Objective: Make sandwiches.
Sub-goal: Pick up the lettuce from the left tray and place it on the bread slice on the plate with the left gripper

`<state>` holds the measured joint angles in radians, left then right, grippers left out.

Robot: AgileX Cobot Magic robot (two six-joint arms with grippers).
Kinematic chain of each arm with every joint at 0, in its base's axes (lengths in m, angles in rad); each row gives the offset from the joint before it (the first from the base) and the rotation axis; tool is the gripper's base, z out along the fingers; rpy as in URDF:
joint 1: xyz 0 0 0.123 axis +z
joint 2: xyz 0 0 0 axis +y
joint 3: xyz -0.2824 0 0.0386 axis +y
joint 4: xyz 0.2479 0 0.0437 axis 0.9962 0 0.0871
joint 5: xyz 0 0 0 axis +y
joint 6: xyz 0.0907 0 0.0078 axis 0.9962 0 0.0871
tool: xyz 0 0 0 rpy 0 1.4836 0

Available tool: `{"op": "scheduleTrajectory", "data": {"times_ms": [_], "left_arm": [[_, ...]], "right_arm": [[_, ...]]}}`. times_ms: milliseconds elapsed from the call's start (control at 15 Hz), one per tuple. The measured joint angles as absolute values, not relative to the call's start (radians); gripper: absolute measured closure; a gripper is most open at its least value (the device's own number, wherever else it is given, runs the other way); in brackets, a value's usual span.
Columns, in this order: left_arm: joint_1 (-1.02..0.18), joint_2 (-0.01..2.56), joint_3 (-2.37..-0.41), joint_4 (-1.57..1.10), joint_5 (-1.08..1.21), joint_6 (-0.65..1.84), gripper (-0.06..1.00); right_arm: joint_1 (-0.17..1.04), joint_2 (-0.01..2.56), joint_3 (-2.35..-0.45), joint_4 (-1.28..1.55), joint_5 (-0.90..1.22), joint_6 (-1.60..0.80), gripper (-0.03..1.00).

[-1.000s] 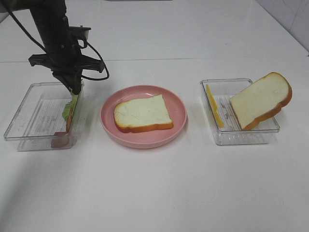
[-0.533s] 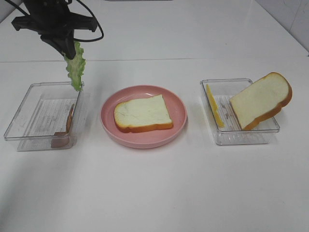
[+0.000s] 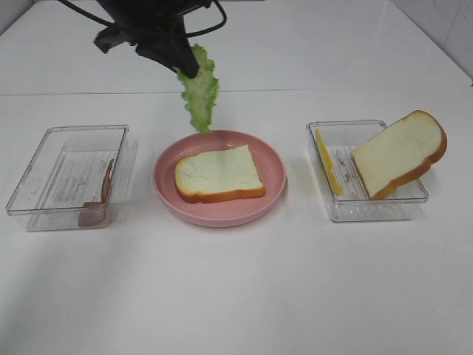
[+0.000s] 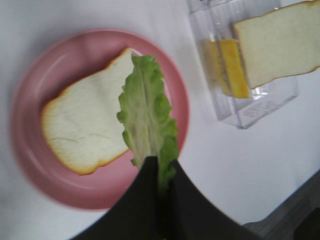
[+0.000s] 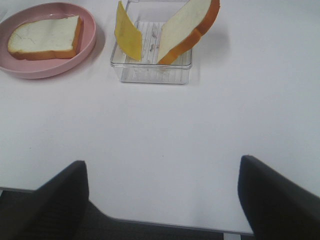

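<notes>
My left gripper (image 3: 186, 70) is shut on a green lettuce leaf (image 3: 198, 94) that hangs above the far rim of the pink plate (image 3: 168, 194). One bread slice (image 3: 219, 174) lies flat on that plate; the left wrist view shows the lettuce (image 4: 146, 120) dangling over the bread (image 4: 85, 125). A second bread slice (image 3: 399, 153) leans in the right clear tray (image 3: 369, 211) beside a yellow cheese slice (image 3: 328, 162). A reddish-brown meat slice (image 3: 105, 186) stands in the left tray (image 3: 29, 211). My right gripper (image 5: 162, 192) is open, high over bare table near the front edge, away from the food.
The white table extends around the plate and both trays. In the right wrist view the right tray (image 5: 150, 74) with cheese (image 5: 128, 39) and bread (image 5: 187, 30) stands ahead of the open fingers (image 5: 60, 195), the plate (image 5: 90, 42) off to one side.
The left gripper lifted the lettuce out of the left tray and carried it rightward to above the plate. The right arm has not moved.
</notes>
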<state>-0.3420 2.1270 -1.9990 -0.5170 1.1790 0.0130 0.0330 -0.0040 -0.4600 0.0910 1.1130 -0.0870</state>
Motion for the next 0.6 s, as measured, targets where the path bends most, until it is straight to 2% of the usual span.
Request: {"op": "scheduleTrajectory", "data": {"times_ms": [600], "left_arm": [[-0.411,2.345,-1.999,-0.774,1.026,0.125,0.94]], "right_arm": [[0.033,-0.004,-0.460,0.091,1.113,-0.087,0.17]]}}
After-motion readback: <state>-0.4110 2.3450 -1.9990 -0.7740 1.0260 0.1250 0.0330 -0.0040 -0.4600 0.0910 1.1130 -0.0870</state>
